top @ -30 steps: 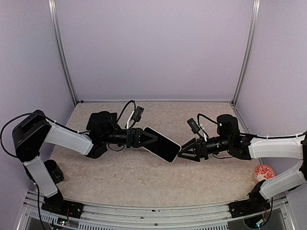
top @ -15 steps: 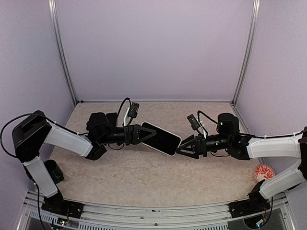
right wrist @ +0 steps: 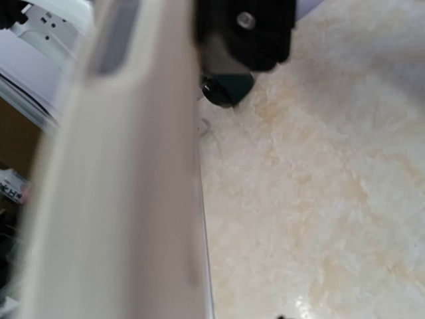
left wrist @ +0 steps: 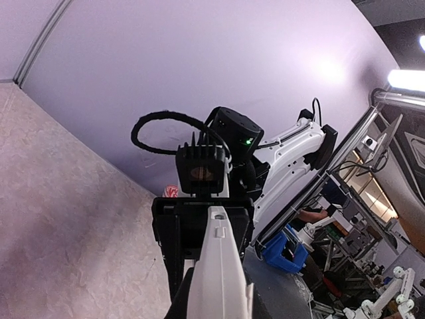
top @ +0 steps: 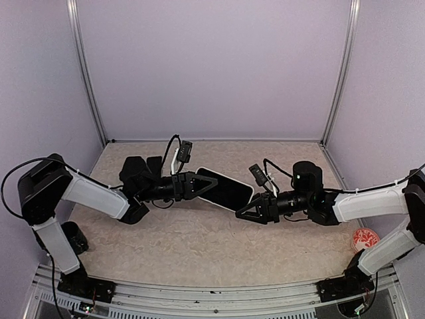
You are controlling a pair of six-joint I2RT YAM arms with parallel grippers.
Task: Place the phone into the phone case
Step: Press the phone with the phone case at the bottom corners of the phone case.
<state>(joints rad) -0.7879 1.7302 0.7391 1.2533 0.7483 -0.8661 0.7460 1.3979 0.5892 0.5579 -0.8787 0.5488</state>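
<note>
The phone (top: pixel 229 189) is held clear of the table (top: pixel 199 256), roughly midway between the two arms, with its dark face turned up towards the overhead camera and its long axis running from upper left to lower right. The left fingers (top: pixel 206 188) are clenched on its left end and carry it. A pale rim runs round the dark slab. In the left wrist view it shows as a white edge (left wrist: pixel 219 279) rising from the bottom of the frame. It looks like the phone case (top: pixel 211 174) around the phone, though I cannot tell how fully the two are seated. The right fingers (top: pixel 242 212) point at the phone's other end, just beside and slightly nearer than its lower right corner. I cannot tell whether they touch it, but they are not clenched. The right wrist view is filled on its left by a blurred, beige, translucent edge (right wrist: pixel 113 186), very close to the lens, with the mottled table surface behind it. A small red and white round object (top: pixel 365 238) lies on the table near the right arm's base. A black round object (top: pixel 74 236) sits near the left arm's base.
</note>
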